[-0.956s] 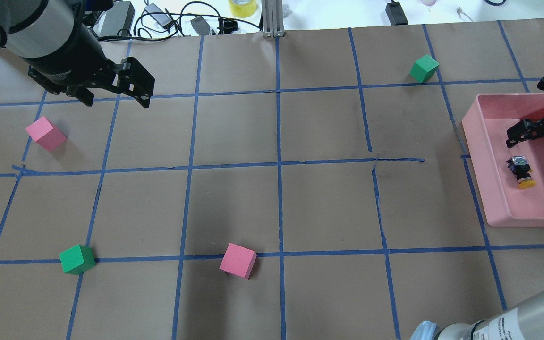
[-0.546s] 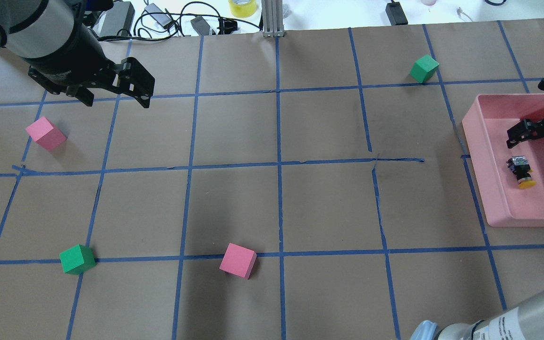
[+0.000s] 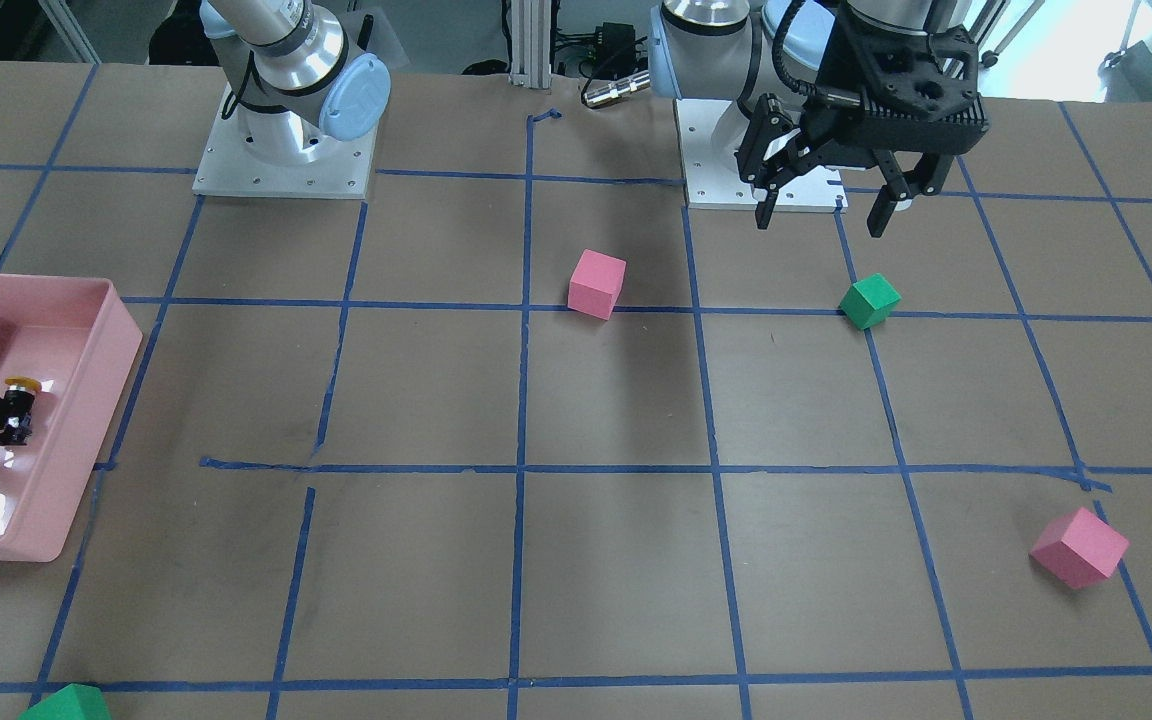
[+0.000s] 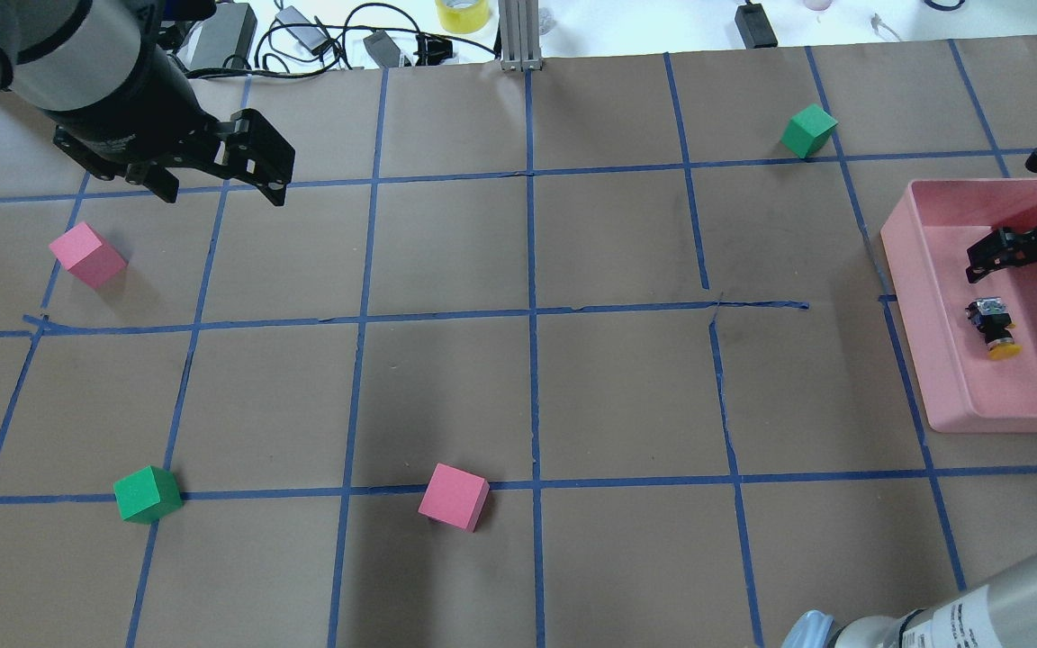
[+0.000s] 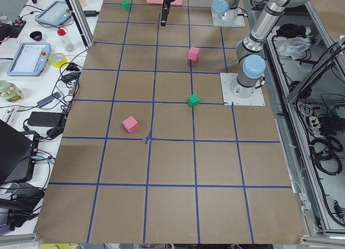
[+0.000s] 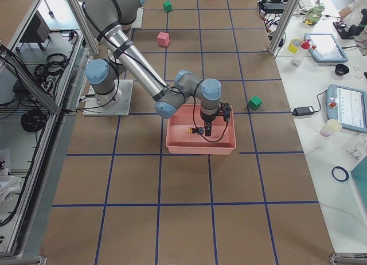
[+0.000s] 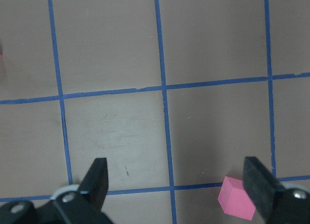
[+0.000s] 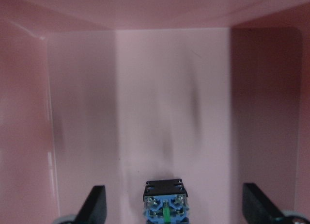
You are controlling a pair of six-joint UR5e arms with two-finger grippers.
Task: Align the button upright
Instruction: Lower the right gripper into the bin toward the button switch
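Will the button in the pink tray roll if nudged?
Probably rolls slightly: the button lies on its side with a round cap, though its squarish base should check that. The pink tray's glossy floor may let it skid.

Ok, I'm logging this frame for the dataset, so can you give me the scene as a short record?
button: lying on its side in the pink tray, yellow cap toward the robot
right gripper: open, over the tray at the button's base end, not gripping
left gripper: open, above the table
cubes: two pink, two green, on the table
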